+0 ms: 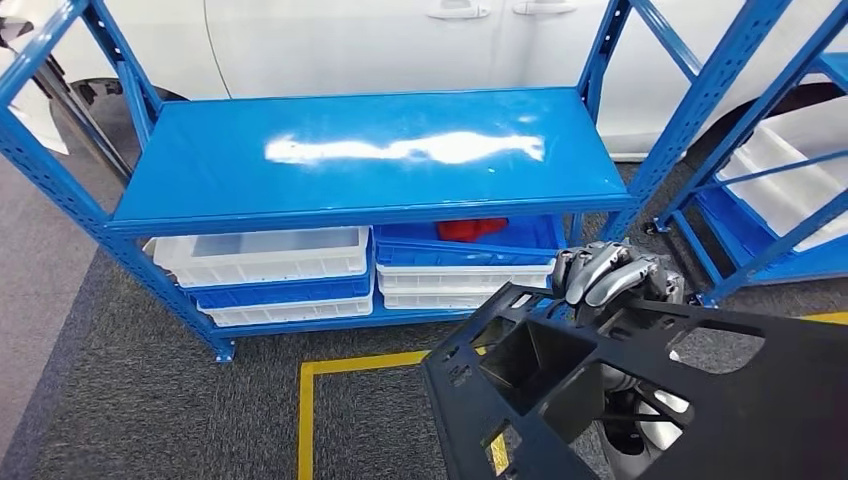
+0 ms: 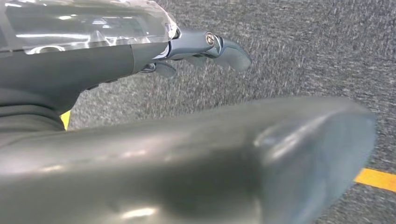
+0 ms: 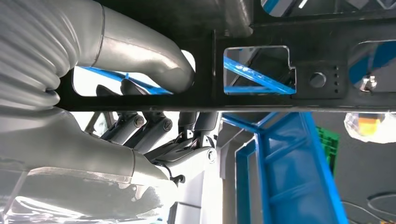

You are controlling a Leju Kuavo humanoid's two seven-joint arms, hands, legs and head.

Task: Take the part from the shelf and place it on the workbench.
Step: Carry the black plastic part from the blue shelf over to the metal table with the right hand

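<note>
Standing on grey carpet floor: blue shelf, bearing white bins on lower level.

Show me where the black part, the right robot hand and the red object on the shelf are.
black part [image 1: 760, 400]: head view, flat panel.
right robot hand [image 1: 605, 272]: head view, curled fingers on the part's edge.
red object [image 1: 472, 229]: head view, visible top.

Bright overhead light, white glare streak on shelf top; left wrist view blurry (thumb close, out of focus).
</note>
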